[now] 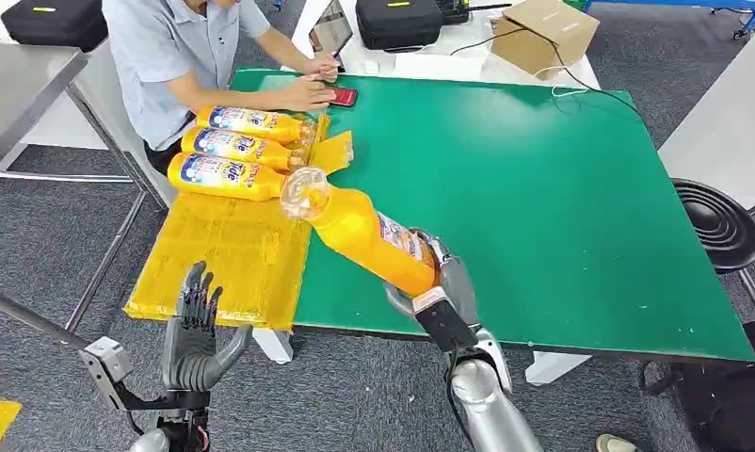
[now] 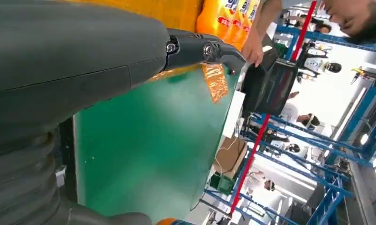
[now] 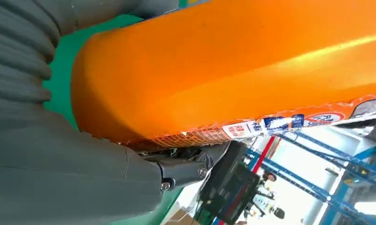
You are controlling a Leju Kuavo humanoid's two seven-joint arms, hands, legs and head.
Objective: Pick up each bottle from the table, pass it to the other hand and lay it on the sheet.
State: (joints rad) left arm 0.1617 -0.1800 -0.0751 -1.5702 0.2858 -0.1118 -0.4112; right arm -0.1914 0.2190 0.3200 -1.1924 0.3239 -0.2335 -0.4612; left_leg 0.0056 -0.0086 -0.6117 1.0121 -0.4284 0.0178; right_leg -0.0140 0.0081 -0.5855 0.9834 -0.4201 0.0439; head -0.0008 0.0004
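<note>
**Right hand holds a bottle over the desk**

The right hand [image 1: 441, 282] grips the base of an orange bottle [image 1: 364, 231], tilted above the green desk [image 1: 543, 188]. The left hand [image 1: 195, 330] waits with fingers spread, holding nothing. Three bottles [image 1: 237, 148] lie side by side on the yellow sheet [image 1: 223, 254].

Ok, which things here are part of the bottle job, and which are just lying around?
Part of the job:
held orange bottle in the right hand
left hand
three laid bottles
yellow sheet
green table

Just lying about:
red phone
cardboard box
black cases
black stool
</note>
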